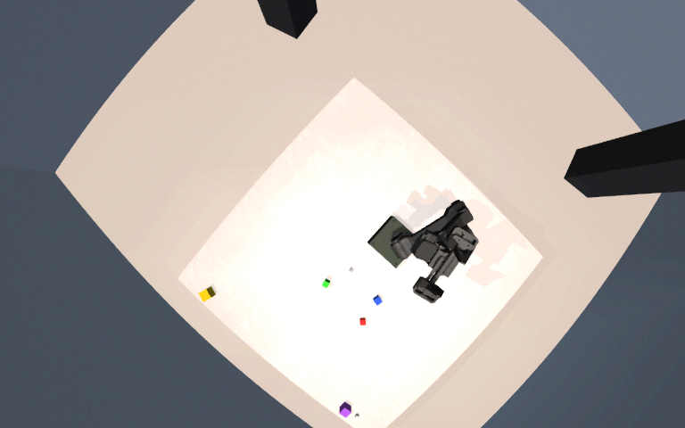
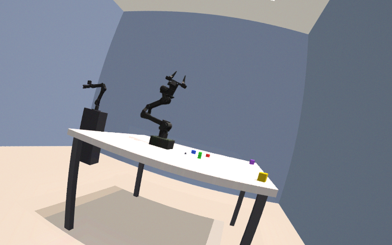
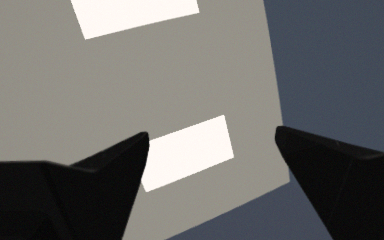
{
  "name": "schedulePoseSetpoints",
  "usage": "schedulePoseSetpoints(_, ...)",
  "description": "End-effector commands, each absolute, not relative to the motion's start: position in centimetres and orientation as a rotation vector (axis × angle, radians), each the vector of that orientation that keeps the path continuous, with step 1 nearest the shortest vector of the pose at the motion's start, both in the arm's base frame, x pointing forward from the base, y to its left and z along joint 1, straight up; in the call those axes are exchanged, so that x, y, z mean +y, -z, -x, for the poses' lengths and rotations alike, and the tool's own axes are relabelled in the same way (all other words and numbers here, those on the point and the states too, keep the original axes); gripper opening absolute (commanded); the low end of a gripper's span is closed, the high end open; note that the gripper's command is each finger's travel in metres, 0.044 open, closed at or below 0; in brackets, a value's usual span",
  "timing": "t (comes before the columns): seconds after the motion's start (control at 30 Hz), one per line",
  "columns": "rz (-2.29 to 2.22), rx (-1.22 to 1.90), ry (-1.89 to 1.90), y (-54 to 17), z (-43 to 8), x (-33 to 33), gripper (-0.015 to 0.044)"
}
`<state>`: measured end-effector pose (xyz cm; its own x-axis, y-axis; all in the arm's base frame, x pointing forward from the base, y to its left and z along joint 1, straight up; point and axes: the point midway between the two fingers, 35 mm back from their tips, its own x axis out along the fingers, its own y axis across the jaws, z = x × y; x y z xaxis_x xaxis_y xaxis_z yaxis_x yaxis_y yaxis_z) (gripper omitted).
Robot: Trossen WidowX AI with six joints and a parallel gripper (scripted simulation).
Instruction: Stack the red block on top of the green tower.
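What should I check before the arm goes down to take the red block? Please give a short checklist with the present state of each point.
1. Gripper open and holding nothing: ok; the fingers stand wide apart with only ceiling between them in the wrist view.
2. Red block free to take, nothing touching it: ok.
3. Green tower standing upright: ok.
4. Blue block apart from the red block: ok, though it lies between the arm and the red block.
5. Gripper pointed at the table: not ok; it points up, high above the table.
6. Tower blocks squarely aligned: cannot tell, too small.
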<state>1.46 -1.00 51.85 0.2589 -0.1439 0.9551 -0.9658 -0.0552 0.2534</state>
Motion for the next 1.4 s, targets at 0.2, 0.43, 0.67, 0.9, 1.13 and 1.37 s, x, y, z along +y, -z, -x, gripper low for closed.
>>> schedulePoseSetpoints(0.2, -1.505, -1.015, -0.749, -51.7, -7.1, -3.2, 0.0440)
schedulePoseSetpoints(0.43, -1.597, -0.856, -0.531, -51.0, -13.9, -5.2, 0.0440)
schedulePoseSetpoints(0.67, -1.649, -0.666, -0.328, -49.0, -20.7, -6.1, 0.0440)
schedulePoseSetpoints(0.9, -1.648, -0.443, -0.129, -45.5, -27.1, -6.1, 0.0440)
schedulePoseSetpoints(1.13, -1.619, -0.212, 0.046, -41.3, -32.6, -5.5, 0.0440)
schedulePoseSetpoints(1.37, -1.560, 0.029, 0.199, -36.3, -37.1, -4.1, 0.0440)
